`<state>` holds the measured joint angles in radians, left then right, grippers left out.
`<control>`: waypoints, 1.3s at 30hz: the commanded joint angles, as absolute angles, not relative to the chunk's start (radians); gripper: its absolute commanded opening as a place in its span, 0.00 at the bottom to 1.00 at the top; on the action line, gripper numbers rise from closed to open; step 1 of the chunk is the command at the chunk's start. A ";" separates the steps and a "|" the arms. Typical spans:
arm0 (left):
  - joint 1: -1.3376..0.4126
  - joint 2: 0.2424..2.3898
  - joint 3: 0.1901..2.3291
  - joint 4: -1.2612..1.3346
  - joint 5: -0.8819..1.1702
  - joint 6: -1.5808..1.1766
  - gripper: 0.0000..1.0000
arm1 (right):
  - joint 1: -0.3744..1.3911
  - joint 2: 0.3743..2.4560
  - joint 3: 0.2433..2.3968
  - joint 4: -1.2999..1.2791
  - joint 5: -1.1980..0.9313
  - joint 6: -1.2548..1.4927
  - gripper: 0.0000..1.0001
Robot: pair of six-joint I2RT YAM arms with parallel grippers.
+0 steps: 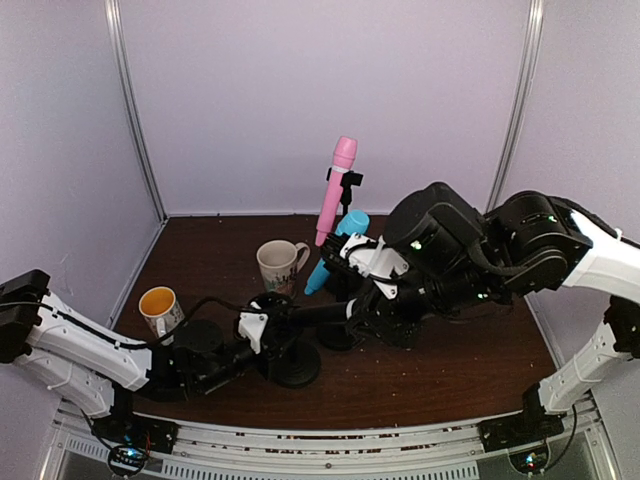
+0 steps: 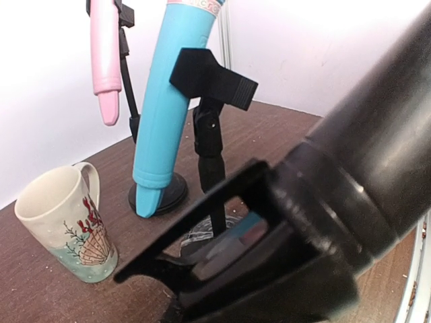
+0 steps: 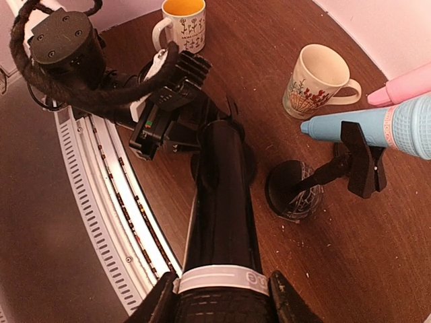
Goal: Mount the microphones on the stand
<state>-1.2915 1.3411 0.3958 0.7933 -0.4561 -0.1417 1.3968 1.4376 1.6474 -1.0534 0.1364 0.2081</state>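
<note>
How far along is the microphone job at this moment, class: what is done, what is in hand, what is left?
Done: the pink microphone and the light blue microphone are clipped in and stand off the table. In hand: the right end effector grips the black microphone, whose end is at the third clip. Left: seating it fully and letting go.

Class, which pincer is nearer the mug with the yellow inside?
Left. The left pincer sits to the right of the yellow-inside mug in the top view. The right pincer, gripping the black microphone, is farther right.
</note>
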 commanded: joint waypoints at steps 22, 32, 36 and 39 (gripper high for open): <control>-1.328 1.414 0.505 1.007 -0.368 -0.042 0.00 | 1.320 1.587 1.545 -0.896 -0.008 0.397 0.00; -1.342 1.416 0.506 1.017 -0.370 -0.018 0.00 | 1.279 1.681 1.521 -0.830 -0.135 0.421 0.00; -1.342 1.398 0.496 1.011 -0.341 -0.007 0.00 | 1.279 1.714 1.540 -0.837 -0.134 0.395 0.00; -1.342 1.390 0.493 1.009 -0.311 -0.001 0.00 | 1.281 1.735 1.557 -0.860 -0.098 0.345 0.00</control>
<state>-1.2762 1.4200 0.4175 0.8516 -0.5194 -0.1936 1.2720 1.5570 1.6024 -0.8963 -0.0109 0.3920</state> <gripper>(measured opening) 0.226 0.413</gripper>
